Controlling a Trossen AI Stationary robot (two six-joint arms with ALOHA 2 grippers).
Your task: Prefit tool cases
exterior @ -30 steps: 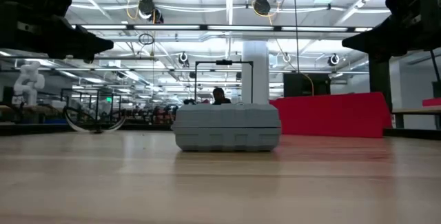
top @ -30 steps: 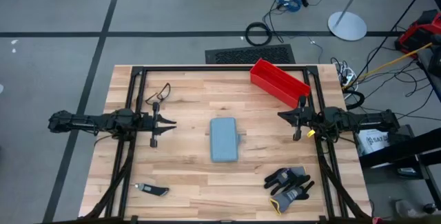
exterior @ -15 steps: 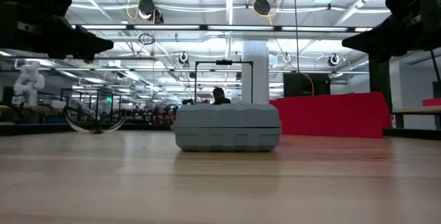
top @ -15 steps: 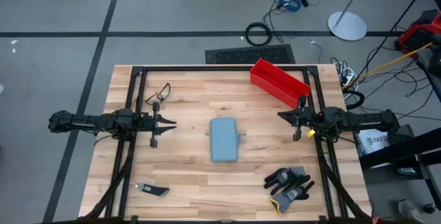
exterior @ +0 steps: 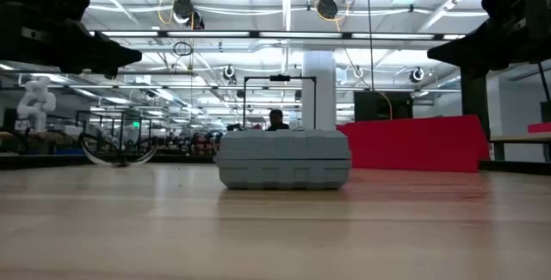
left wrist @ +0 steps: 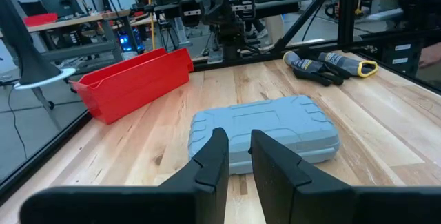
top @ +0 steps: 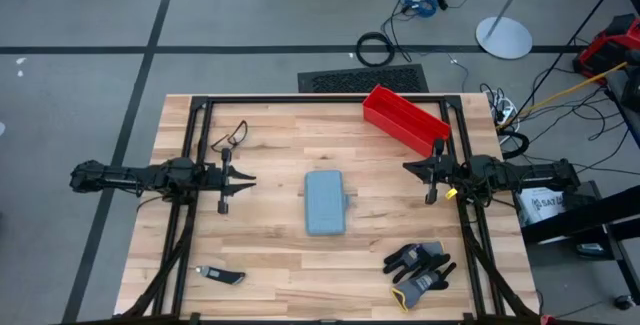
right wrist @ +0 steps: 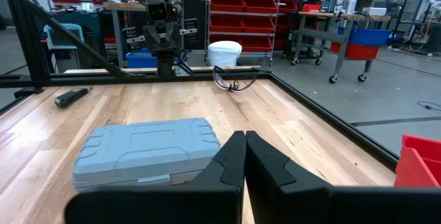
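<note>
The grey-blue tool case (top: 324, 202) lies shut and flat on the middle of the wooden table; it also shows as the case (exterior: 283, 159), the case (left wrist: 265, 129) and the case (right wrist: 146, 148). My left gripper (top: 250, 178) hangs above the table to the case's left, fingers nearly together with a narrow gap (left wrist: 238, 156). My right gripper (top: 405, 167) hangs to the case's right, fingers closed together (right wrist: 244, 156). Neither touches the case.
A red open bin (top: 405, 118) sits near the far right corner. Black and yellow gloves (top: 420, 268) lie near the right front. Safety glasses (top: 230, 135) lie at far left, a small dark tool (top: 220, 276) at near left. A black frame (top: 320, 98) edges the table.
</note>
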